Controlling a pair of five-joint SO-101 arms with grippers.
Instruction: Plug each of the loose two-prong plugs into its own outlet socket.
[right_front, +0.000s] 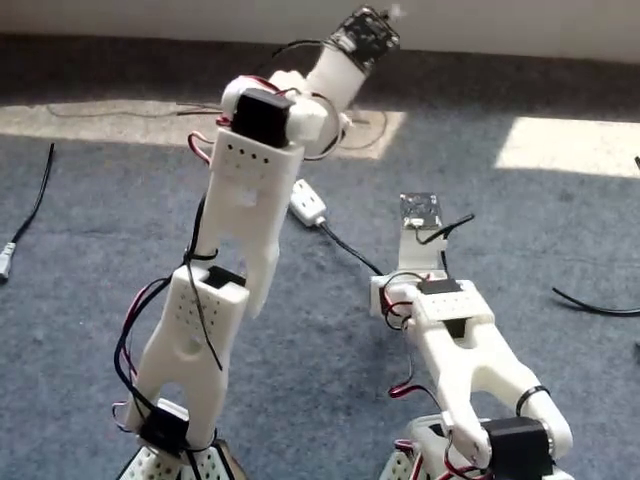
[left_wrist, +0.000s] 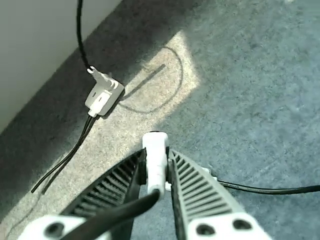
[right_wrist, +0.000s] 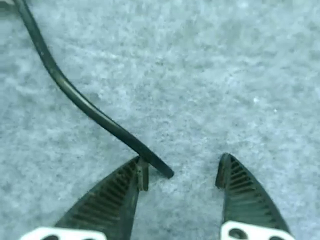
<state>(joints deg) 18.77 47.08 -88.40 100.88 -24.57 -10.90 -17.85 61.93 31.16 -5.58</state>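
**Left clamps plug, right spread wide**

I see grey carpet (right_front: 560, 250) under both arms. My left arm (right_front: 245, 190) stands tall and stretches far. My right arm (right_front: 460, 330) sits low at the near right. The left gripper (left_wrist: 156, 153) is clamped on a white plug (left_wrist: 155, 145), held above the carpet. The right gripper (right_wrist: 181, 161) has its jaws apart over a black cord (right_wrist: 85, 105). A white outlet block (left_wrist: 102, 95) lies beside the sunlit patch.

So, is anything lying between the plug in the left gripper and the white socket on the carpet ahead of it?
Nothing solid shows. The left gripper is shut on the white plug, and only carpet lies between it and the white socket; the thin loop of a cord's shadow lies flat close to that path.
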